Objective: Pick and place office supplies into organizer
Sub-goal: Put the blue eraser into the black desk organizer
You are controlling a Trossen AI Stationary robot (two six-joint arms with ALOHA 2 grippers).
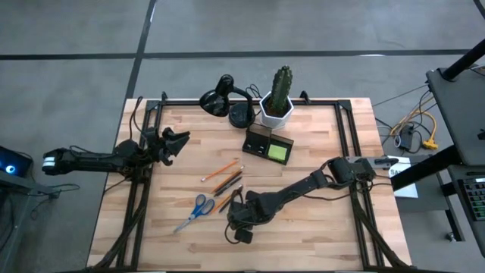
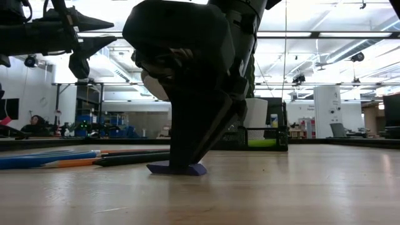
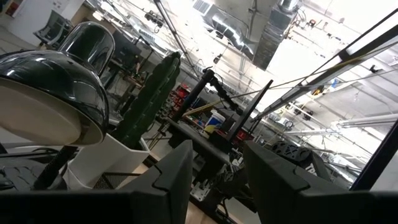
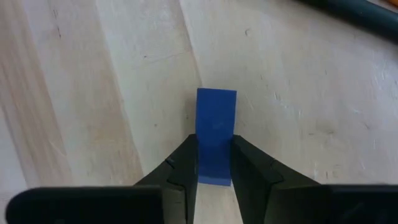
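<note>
A: Bare wood is being left open across the table toward the lower right of the high view.

B: The right gripper is being held low at lower centre, fingers pressed on one small blue block; the left gripper is being held apart at upper left. One pair of scissors and one organizer are counted.

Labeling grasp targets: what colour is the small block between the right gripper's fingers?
Blue block, clearest in the right wrist view.
</note>
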